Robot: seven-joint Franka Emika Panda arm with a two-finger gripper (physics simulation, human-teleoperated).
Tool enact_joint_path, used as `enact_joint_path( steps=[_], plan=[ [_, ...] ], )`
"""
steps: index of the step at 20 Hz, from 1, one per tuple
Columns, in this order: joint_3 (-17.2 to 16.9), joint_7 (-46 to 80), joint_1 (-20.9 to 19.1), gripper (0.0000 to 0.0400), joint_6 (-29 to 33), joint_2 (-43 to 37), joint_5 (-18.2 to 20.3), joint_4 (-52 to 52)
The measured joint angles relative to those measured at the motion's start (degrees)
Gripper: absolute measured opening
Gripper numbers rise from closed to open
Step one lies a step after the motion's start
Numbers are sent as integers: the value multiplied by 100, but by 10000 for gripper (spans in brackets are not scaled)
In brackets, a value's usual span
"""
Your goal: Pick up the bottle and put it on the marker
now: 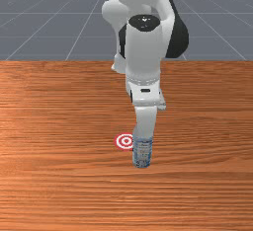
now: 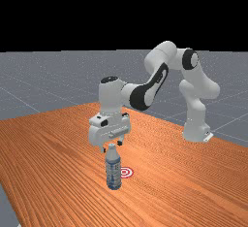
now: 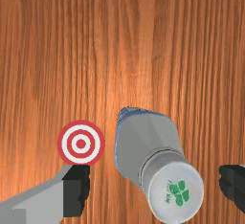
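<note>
Bottle [image 2: 113, 167] upright, grey shoulders [image 3: 146, 137], bluish label [image 2: 114, 173], white cap [image 3: 174, 189], green print [image 3: 179, 193]; gripper [image 2: 111, 146] spread wide

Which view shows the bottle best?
The far view: it shows the bottle from cap to base. The front view shows its labelled lower part; the wrist view, its cap and shoulder from above.

The wooden table [image 1: 59, 190] carries an upright bottle [image 2: 113, 170] — and, near it, the marker [image 3: 81, 143].

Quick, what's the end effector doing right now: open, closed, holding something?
End effector: open and holding nothing; the bottle cap is between its two fingers, with a gap on each side.
</note>
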Motion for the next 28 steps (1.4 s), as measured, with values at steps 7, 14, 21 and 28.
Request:
enact_joint_path(
  steps=[7, 14, 21, 28],
  plan=[
    [-27, 45, 26, 178, 36, -23, -47, -15],
    [-205, 530, -105, 178, -21, -36, 106, -32],
    [-276, 138, -111, 177, -280, 248, -205, 464],
    [-196, 136, -187, 176, -62, -163, -30, -201]
  ],
)
